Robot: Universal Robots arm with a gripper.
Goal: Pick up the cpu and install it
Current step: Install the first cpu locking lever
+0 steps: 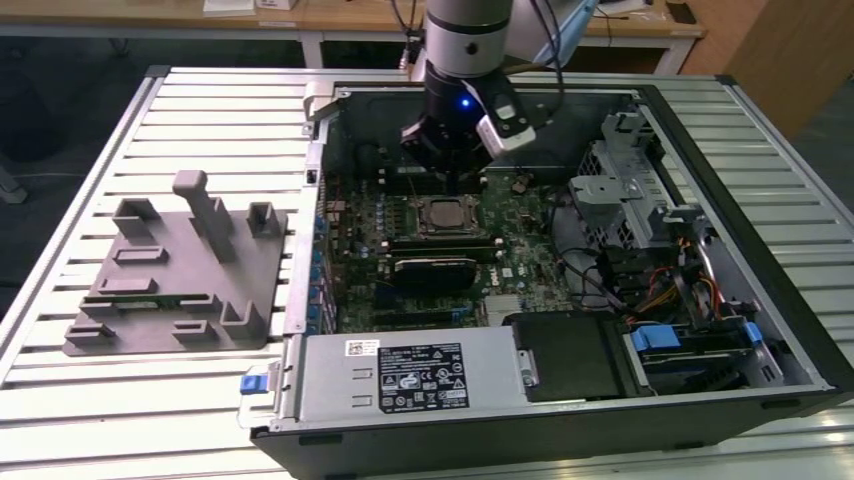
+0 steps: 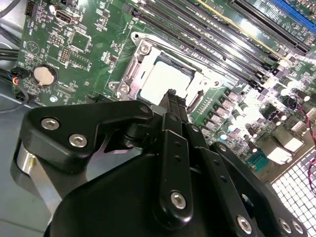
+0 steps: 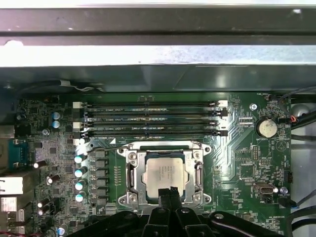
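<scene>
Gripper (image 3: 169,190) fingers pressed together, pinching nothing, tip hovering by the cpu (image 3: 165,170) edge. Chip lies in the socket (image 3: 129,174), at the gripper's six o'clock in the exterior view. Probably flush, hard to tell; any push should be straight-down and gentle.

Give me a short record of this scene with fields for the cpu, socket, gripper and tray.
cpu: flat in the socket, silver top up
socket: on the motherboard, framing the cpu
gripper: shut, empty, over the cpu's edge; contact unclear
tray: grey, on the table beside the case, exterior view's left
</scene>
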